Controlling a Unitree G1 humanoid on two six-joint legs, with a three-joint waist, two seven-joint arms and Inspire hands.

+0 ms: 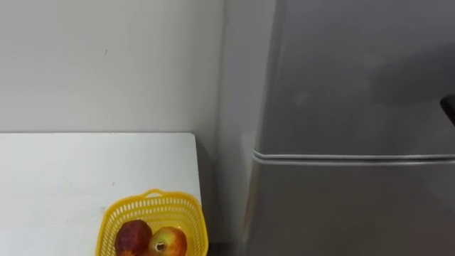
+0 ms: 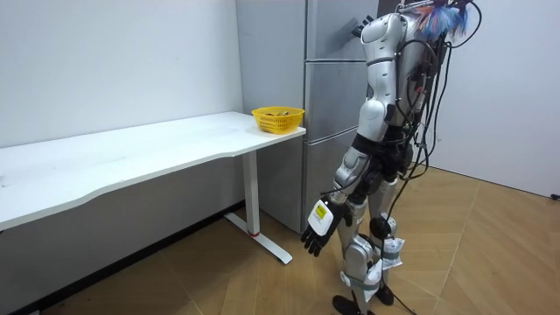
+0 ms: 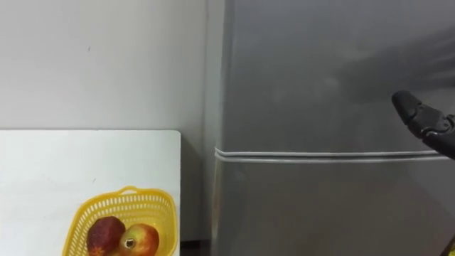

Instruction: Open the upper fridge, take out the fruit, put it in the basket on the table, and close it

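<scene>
Yellow mesh basket (image 1: 153, 206), left of the fridge (image 1: 355, 206) on the white table (image 1: 71, 178), holds a dark red fruit (image 1: 133, 237) and a red-and-yellow apple (image 1: 169, 242). Table and fridge stand side by side, a narrow gap between them. The fridge's upper door (image 3: 320, 71) is closed above the seam. The right hand (image 3: 426, 121) is raised in front of that door, a dark finger out straight. The robot stands facing the fridge, its left hand (image 2: 318, 229) hanging by the thigh, fingers loosely spread, holding nothing.

White table (image 2: 131, 157) w/ white wall (image 2: 105, 61) behind, wood floor (image 2: 490, 254).
</scene>
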